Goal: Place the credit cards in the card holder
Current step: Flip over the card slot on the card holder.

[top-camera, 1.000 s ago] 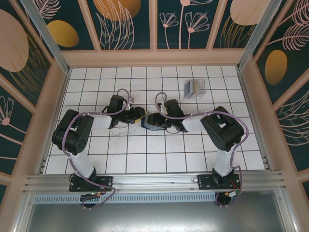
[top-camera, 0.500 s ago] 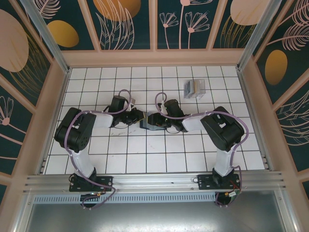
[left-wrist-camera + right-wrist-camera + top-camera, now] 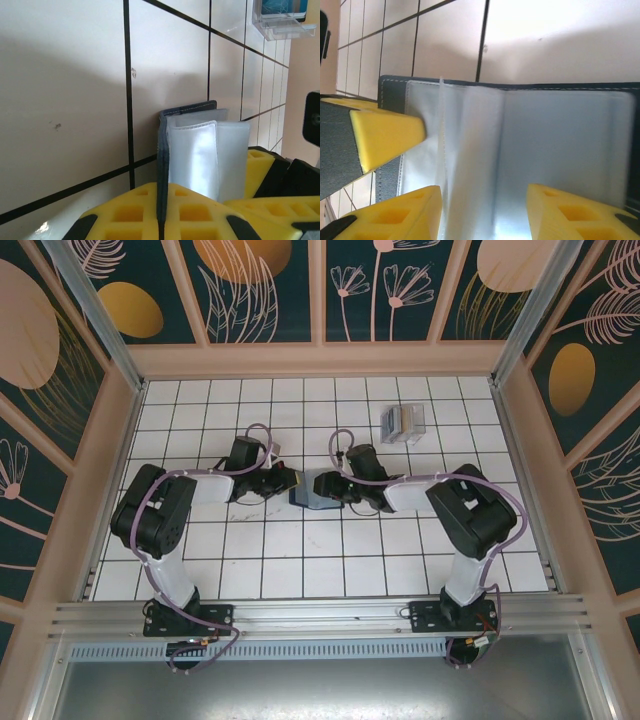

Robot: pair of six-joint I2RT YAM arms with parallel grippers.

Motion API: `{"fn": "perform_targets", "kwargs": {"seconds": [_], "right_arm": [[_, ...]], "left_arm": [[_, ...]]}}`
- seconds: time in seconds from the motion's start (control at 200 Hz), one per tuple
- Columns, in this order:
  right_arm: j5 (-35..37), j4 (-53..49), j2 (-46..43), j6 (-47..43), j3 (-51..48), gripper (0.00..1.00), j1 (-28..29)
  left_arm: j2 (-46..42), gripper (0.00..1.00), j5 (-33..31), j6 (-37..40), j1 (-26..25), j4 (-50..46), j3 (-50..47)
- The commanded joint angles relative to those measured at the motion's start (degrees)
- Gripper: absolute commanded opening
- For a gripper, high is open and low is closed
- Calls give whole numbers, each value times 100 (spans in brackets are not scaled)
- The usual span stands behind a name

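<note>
Pinching the card holder [image 3: 187, 107] by its navy cover, your left gripper [image 3: 160, 205] is pressing both yellow fingers together on that thin dark edge, so it is closed down to the thickness of the cover. Your right gripper [image 3: 482, 200] is spreading its fingers wide, one on each side of the clear plastic sleeves [image 3: 530, 150], and you cannot tell from the wrist view whether those fingers are touching the plastic. The holder is lying open on the white tiled tabletop [image 3: 300, 550], between the two grippers near the middle, with its dark cover underneath and the glossy sleeves facing up; one sleeve leaf is standing up near the left gripper's finger. No card is showing in the sleeves you are seeing. The credit cards [image 3: 403, 420] are sitting upright in a clear rack [image 3: 280, 29], well apart toward the far right of the tabletop.
</note>
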Motion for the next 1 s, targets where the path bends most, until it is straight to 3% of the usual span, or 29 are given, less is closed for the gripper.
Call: {"fn": "perform_targets", "kwargs": {"seconds": [0.0,0.465,0.671,0.856,0.996], "right_arm": [[85,-221,-234,34,-199,49,-109],[315,-1034,-693,-277,-58,62,-105],[1529,-1771,-1181,-432,85,57,19],[1228,-1952,-1010,-694,706,51,343],[543,-1445,-433,-489,941,48,449]], "left_arm": [[-118,0,-101,97,-17,-192,61],[-106,0,-148,32,-17,-174,-22],[-44,0,-211,166,-17,-407,97],[-35,2,-191,155,-17,-316,96],[-7,8,-132,74,-17,-129,57]]}}
